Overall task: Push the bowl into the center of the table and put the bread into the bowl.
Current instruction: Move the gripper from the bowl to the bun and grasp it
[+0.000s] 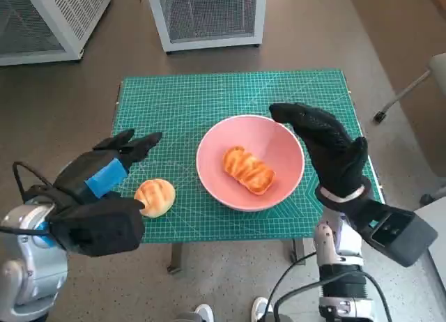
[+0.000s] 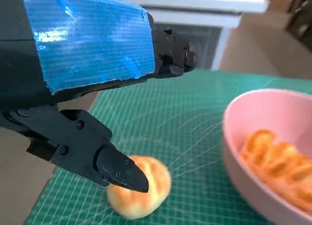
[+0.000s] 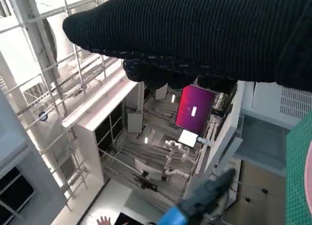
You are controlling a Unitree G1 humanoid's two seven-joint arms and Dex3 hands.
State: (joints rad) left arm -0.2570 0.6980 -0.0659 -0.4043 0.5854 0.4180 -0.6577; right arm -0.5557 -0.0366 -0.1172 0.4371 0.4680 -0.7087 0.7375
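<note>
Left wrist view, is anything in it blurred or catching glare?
Left wrist view: the blue tape on the left robot hand catches glare, the pink bowl and white cabinet behind look soft. Head view: evenly lit, with wide-angle bending at the edges.

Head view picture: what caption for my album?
Pink bowl holding a golden twisted bread; round bun beside the left hand.

The left hand [image 1: 104, 177] is black with a strip of blue tape over its back and screws along its blocky fingers [image 2: 117, 171], the right hand [image 1: 327, 144] wears a black knitted glove, and dark cables trail from both pale forearms.
</note>
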